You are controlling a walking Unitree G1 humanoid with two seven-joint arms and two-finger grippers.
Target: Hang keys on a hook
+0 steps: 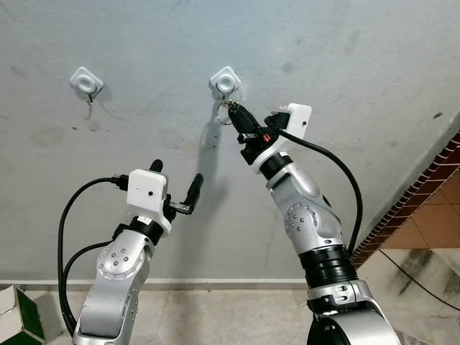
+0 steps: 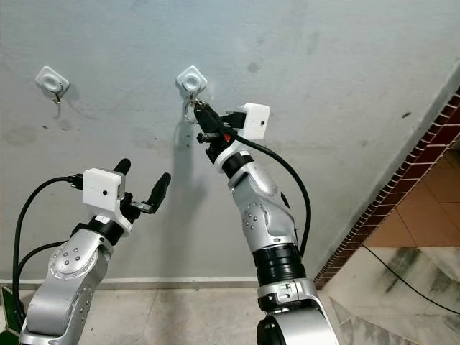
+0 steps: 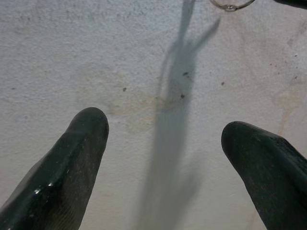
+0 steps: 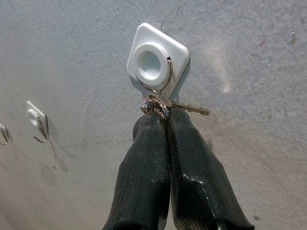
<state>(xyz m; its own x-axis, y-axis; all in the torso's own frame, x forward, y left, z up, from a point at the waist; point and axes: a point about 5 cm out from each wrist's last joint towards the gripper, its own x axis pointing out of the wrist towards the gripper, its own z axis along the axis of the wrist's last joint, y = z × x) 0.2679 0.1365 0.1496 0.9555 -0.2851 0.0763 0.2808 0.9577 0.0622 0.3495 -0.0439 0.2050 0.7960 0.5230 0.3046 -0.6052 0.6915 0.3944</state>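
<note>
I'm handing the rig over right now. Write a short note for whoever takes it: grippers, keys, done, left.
Right gripper: shut on the keys, raised to the wall hook. The key ring looks threaded over the hook's wire.
Left gripper: open, holding nothing, lower on the wall; a second hook to the left is bare.
Done: keys brought to the hook.
Left: check the ring sits on the wire, open the right gripper, draw back.
</note>
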